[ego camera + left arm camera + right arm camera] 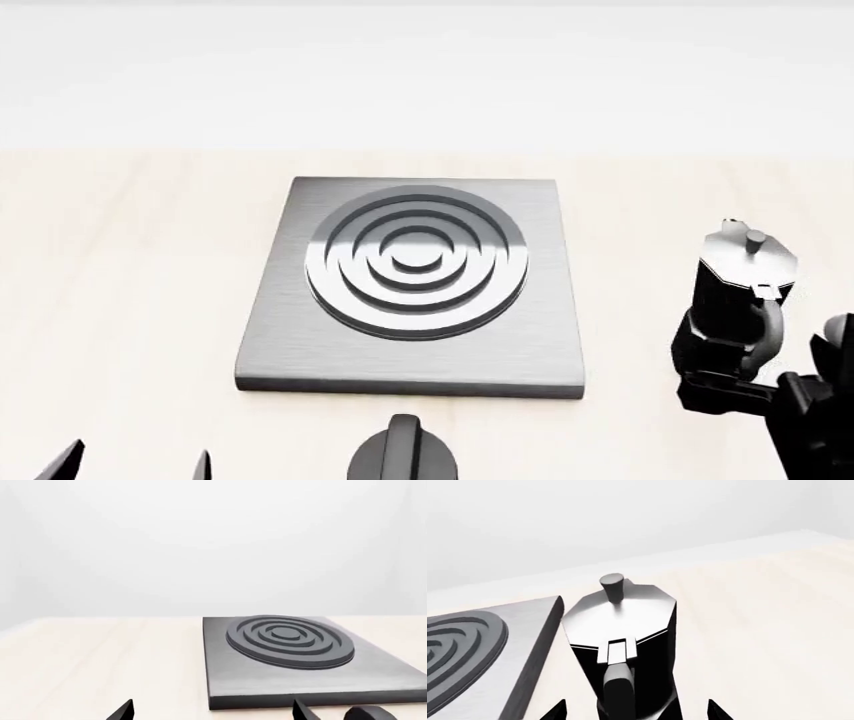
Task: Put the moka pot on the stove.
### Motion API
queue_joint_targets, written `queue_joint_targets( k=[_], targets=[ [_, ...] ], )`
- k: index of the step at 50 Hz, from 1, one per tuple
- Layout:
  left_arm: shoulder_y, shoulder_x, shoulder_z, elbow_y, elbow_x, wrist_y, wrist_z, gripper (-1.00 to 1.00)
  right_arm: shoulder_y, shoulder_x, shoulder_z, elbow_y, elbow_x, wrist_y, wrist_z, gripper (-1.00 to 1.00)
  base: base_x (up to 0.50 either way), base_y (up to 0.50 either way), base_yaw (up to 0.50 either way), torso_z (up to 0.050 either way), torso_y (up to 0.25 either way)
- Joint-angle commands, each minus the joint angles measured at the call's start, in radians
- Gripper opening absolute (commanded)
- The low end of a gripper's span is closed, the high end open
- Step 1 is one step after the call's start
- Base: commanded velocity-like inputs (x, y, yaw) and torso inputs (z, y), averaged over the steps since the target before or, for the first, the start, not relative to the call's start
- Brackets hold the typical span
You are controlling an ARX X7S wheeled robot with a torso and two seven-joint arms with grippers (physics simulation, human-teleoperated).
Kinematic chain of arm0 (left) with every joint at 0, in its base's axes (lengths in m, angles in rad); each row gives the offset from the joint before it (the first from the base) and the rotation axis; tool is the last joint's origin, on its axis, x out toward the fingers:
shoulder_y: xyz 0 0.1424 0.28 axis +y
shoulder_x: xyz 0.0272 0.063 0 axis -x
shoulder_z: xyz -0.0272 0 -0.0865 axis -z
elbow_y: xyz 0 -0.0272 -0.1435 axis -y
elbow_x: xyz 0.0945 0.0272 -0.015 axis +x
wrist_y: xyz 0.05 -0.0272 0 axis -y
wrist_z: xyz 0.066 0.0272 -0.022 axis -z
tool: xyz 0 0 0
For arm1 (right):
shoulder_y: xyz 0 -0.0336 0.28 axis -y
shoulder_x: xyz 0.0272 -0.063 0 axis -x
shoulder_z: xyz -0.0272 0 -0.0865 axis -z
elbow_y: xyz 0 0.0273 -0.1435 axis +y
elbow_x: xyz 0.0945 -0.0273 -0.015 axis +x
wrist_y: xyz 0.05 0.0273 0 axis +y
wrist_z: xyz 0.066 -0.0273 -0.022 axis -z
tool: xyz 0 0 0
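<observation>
The moka pot (pixel 742 290) stands upright on the table (pixel 134 300), its long axis vertical, just beside the stove (pixel 416 290) on that plate's right and apart from it. Its curved handle points away from the stove's far edge, toward the robot. The right gripper (pixel 637 711) stands spread, one fingertip on either side of the pot's lower body. The left gripper (pixel 213 711) hangs open near the stove's front edge, beside a black knob (pixel 404 452).

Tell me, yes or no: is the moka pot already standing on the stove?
No, the moka pot stands on the table to the right of the stove, off its plate.
</observation>
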Motion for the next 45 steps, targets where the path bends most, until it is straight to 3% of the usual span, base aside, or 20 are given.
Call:
queue_joint_targets(
  k=[1, 25, 45],
  targets=[
    [-0.006, 0.013, 0.006, -0.08, 0.01, 0.07, 0.015, 1.0, 0.008, -0.003, -0.003, 0.012, -0.002, -0.004, -0.006, 1.0, 0.0, 0.0, 0.0, 0.0, 0.0],
    [-0.005, 0.004, 0.014, -0.07, 0.002, 0.068, 0.012, 1.0, -0.082, 0.04, 0.01, -0.208, 0.038, 0.087, 0.047, 1.0, 0.0, 0.0, 0.0, 0.0, 0.0],
    [-0.011, -0.001, 0.017, -0.075, -0.005, 0.07, 0.008, 1.0, -0.058, 0.025, -0.004, -0.165, 0.023, 0.061, 0.028, 1.0, 0.0, 0.0, 0.0, 0.0, 0.0]
  ],
)
